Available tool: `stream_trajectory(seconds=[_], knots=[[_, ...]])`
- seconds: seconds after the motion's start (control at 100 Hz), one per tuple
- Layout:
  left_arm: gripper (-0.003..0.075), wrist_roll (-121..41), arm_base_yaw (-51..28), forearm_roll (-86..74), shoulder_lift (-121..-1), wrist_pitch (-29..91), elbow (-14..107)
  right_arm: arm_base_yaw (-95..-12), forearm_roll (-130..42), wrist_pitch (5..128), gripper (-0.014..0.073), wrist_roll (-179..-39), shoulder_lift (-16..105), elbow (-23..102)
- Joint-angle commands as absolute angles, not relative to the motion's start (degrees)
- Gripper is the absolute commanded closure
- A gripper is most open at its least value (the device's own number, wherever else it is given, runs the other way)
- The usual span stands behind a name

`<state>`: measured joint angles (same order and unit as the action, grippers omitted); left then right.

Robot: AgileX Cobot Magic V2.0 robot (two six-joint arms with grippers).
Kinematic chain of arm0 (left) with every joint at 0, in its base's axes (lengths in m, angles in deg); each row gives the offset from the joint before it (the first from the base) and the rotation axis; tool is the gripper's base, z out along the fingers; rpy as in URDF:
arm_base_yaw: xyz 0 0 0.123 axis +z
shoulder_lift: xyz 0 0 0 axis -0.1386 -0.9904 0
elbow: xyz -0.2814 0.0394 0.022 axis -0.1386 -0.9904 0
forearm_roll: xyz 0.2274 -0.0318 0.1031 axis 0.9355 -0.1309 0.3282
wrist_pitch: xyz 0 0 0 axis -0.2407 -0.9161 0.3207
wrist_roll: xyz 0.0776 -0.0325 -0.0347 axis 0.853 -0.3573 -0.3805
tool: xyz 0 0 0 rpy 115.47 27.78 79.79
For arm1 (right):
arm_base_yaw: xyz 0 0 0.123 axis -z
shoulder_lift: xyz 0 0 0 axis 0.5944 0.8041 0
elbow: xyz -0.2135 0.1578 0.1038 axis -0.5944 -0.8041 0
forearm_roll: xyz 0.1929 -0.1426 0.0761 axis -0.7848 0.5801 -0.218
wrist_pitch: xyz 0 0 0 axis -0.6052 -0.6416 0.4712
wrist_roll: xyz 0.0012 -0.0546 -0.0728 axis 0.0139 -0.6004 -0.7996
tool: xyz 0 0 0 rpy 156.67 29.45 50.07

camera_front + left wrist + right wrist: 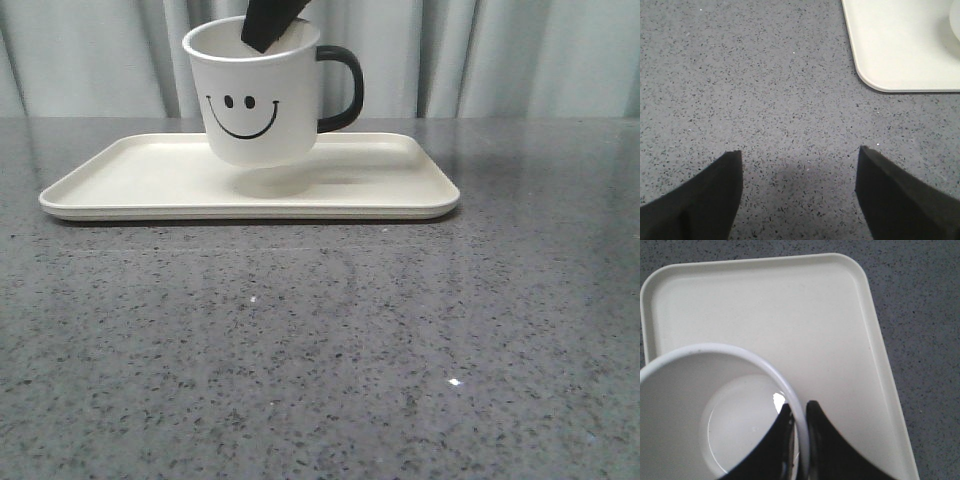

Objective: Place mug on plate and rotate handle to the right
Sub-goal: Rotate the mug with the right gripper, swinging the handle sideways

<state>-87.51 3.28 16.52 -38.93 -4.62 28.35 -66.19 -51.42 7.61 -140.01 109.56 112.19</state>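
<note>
The white mug (255,100) with a black smiley face hangs slightly tilted just above the cream plate (130,175), with its shadow on the plate below it. Its black handle (345,88) points to the right in the front view. My right gripper (799,407) is shut on the mug's rim, one finger inside the mug (690,405) and one outside, over the plate (805,315). In the front view only a black finger (270,25) shows, dipping into the mug from above. My left gripper (799,157) is open and empty over bare table, near a corner of the plate (900,45).
The plate lies on a grey speckled table (320,350) towards the back. A pale curtain (520,55) hangs behind the table's far edge.
</note>
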Motion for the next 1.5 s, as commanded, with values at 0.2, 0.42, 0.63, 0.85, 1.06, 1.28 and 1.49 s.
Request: stream_trajectory(seconds=[0.2,0.42,0.63,0.85,1.06,1.28,1.49], knots=[[0.0258,-87.99,3.45,15.91,-38.92,-1.11,29.76,-65.95,-54.26,2.83,0.0657,-140.46,105.97,111.60],[0.0258,-87.99,3.45,15.91,-38.92,-1.11,29.76,-65.41,-55.54,2.83,0.0657,-140.46,105.97,111.47],[0.0258,-87.99,3.45,15.91,-38.92,-1.11,29.76,-64.62,-59.17,2.83,0.0657,-140.46,105.97,111.42],[0.0258,-87.99,3.45,15.91,-38.92,-1.11,29.76,-63.73,-59.60,2.83,0.0657,-140.46,105.97,110.71],[0.0258,-87.99,3.45,15.91,-38.92,-1.11,29.76,-62.30,-60.54,2.83,0.0657,-140.46,106.01,107.77],[0.0258,-87.99,3.45,15.91,-38.92,-1.11,29.76,-61.49,-63.64,2.83,0.0657,-140.65,106.08,107.34],[0.0258,-87.99,3.45,15.91,-38.92,-1.11,29.76,-61.49,-64.37,2.83,0.0657,-141.35,106.32,106.70]])
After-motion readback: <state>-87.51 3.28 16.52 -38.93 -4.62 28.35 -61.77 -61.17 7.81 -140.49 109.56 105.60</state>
